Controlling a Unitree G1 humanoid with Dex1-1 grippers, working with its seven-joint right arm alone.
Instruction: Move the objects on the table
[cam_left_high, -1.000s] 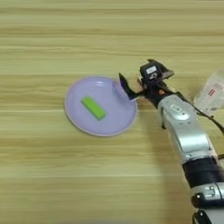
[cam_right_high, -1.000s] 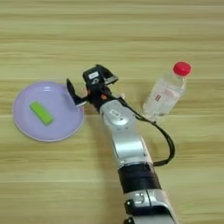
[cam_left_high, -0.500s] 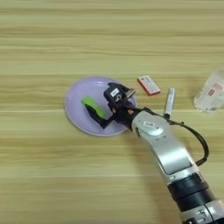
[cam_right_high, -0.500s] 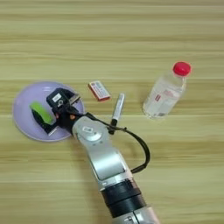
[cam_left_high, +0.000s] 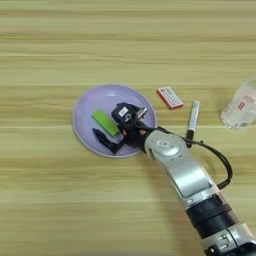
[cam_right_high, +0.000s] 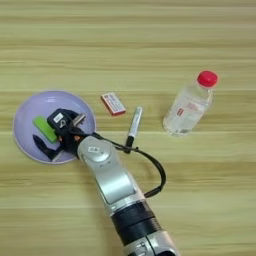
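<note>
A small green block (cam_left_high: 104, 122) lies on the round lavender plate (cam_left_high: 97, 100), left of the table's (cam_left_high: 50, 200) middle. My right gripper (cam_left_high: 108, 128) is over the plate, open. One black finger (cam_left_high: 123, 111) stands right of the block and the other (cam_left_high: 106, 143) on its near side. I cannot tell whether they touch it. The silver forearm (cam_right_high: 107, 175) comes up from the bottom edge. A silver-and-black marker (cam_right_high: 134, 122) lies right of the plate. A clear bottle (cam_right_high: 189, 106) with a red cap stands further right.
A small red-and-white card (cam_right_high: 113, 103) lies flat between the plate and the marker. A black cable (cam_right_high: 150, 170) loops out from the forearm toward the marker's near end. Bare wood runs along the far side and the left of the near side.
The gripper has swung left from the plate's right rim to the green block on the plate. The card and marker, hidden behind the arm before, now show.
</note>
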